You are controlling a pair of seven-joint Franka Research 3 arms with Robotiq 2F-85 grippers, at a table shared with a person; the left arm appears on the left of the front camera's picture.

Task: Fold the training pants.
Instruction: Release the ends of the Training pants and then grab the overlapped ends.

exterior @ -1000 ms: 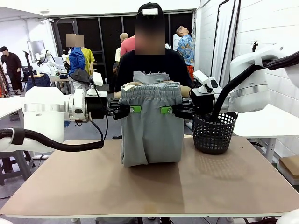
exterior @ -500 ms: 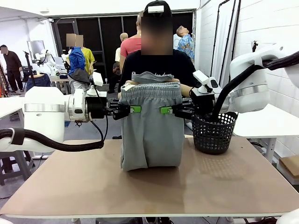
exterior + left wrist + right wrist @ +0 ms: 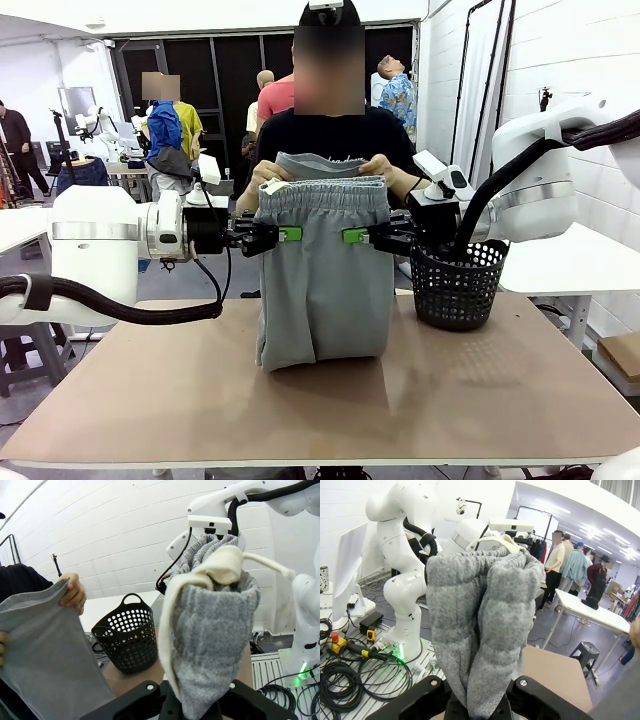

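Training pants (image 3: 322, 290) upright between left hand (image 3: 290, 234) and right hand (image 3: 351, 236)

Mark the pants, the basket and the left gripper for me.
pants (image 3: 322, 290), front view, middle of the hanging grey cloth.
basket (image 3: 458, 292), front view, its holed front wall.
left gripper (image 3: 290, 234), front view, green-padded fingertips pinching the pants' edge.

Both arms are glossy white, built of thick rounded links. The left arm (image 3: 95, 250) carries a silver band (image 3: 95, 231) near its black wrist, and a black cable (image 3: 120, 308) loops beneath it. The right arm (image 3: 545, 160) has a silver band too, with a thick black hose (image 3: 500, 185) alongside. The left pincer (image 3: 288, 234) and right pincer (image 3: 355, 236) are black with green pads (image 3: 349, 236). The person wears a black top (image 3: 300, 135)
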